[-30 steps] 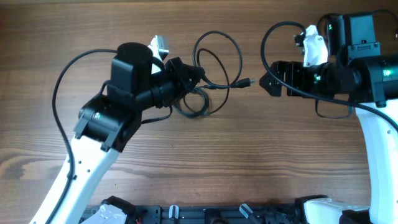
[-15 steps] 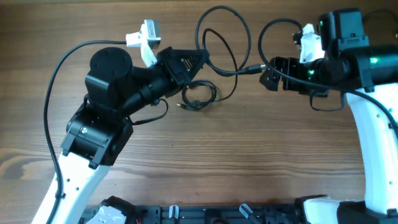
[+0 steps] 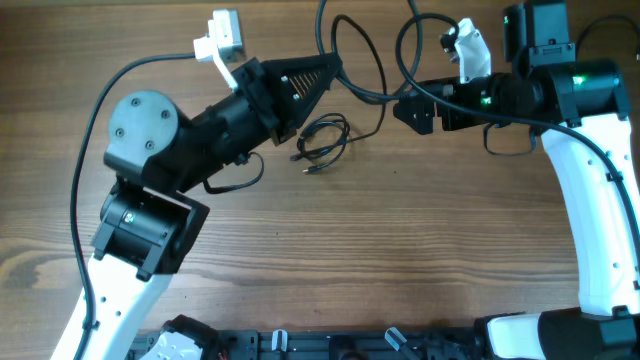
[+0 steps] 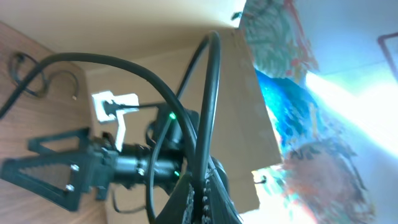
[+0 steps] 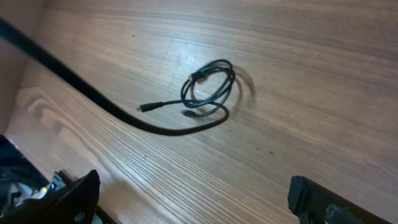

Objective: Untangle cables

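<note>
Two black cables are being shown. The long cable [image 4: 209, 93] is being held up off the table [image 3: 420, 240]. It is being stretched mostly from left to right between the two grippers. Its big loops are being thrown toward the far edge of the table.

The short cable [image 3: 322, 140] is being seen lying flat on the wood as a small coil. It is being seen just beside the left gripper [image 3: 335, 68], on the near side of the long cable. Its long side is being laid from near-left to far-right. One small plug end is being pointed out toward the near-left.

The left gripper is being pressed closed on the long cable. In the left wrist view the cable is being seen curving out from between its fingers.

The right gripper [image 3: 402, 108] is being held with its jaws wide apart. Only bare wood is being seen between them in the right wrist view. From above, the long cable is being seen reaching right up to this gripper. Whether they are touching cannot be told.
</note>
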